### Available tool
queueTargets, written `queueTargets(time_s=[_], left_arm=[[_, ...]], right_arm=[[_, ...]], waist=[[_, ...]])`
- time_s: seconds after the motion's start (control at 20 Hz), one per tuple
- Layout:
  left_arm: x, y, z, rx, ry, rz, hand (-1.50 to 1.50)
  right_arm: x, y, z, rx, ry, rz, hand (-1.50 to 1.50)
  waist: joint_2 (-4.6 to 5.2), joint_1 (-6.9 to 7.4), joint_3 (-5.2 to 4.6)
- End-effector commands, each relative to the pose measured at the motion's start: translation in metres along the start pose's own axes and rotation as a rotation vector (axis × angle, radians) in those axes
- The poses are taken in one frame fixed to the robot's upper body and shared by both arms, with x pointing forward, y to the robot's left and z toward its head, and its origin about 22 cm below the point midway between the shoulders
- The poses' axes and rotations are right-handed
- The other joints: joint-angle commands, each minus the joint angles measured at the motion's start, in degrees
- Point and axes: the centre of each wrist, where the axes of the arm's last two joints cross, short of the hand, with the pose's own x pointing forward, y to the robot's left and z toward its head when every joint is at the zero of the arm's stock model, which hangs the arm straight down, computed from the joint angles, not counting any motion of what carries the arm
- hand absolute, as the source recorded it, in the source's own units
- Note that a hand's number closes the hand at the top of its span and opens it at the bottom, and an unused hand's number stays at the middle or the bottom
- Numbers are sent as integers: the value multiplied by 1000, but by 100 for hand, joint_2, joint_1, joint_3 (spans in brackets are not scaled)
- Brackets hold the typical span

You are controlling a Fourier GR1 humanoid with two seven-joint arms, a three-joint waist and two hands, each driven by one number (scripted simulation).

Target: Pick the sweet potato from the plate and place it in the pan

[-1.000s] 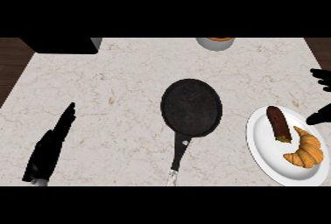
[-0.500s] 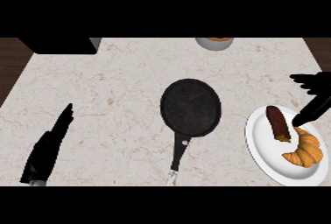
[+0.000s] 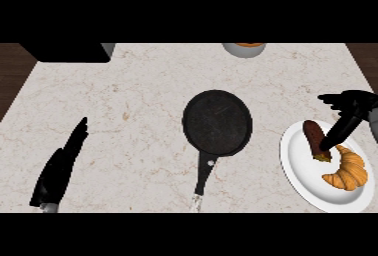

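Lying on the round white plate (image 3: 308,186) at the rt edge of the pale marble worktop (image 3: 133,100), the dark reddish-brown sweet potato (image 3: 314,137) is seen beside a golden croissant (image 3: 348,171), w/ the black round frying pan (image 3: 218,122) just left of the plate. The rt robot hand (image 3: 351,102) is spread, one straight digit laid on the potato, nothing pinched. The lt robot hand (image 3: 63,165) is laid flat at lower left, fingers pressed together.

Head view, steeply down over counter (image 3: 148,100)

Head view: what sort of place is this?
Most likely a kitchen counter: a pale marbled countertop, a black frying pan, and a white plate with a sweet potato and a croissant.
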Motion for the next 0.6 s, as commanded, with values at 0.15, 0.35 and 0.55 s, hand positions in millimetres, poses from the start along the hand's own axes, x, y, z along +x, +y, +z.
queueTargets(time_s=[0.15, 0.35, 0.55], left_arm=[[20, 0, 3, 21, -10, -2, 0], [9, -7, 11, -8, -22, 5, 0], [-15, 2, 4, -2, -1, -8, 0]], right_arm=[[5, 6, 0, -5, 70, 32, -150], [-21, 33, -34, 51, 69, 18, -150], [1, 25, -31, 49, 79, 36, -150]], waist=[[-11, -18, -1], [2, 11, 2], [7, 15, 0]])
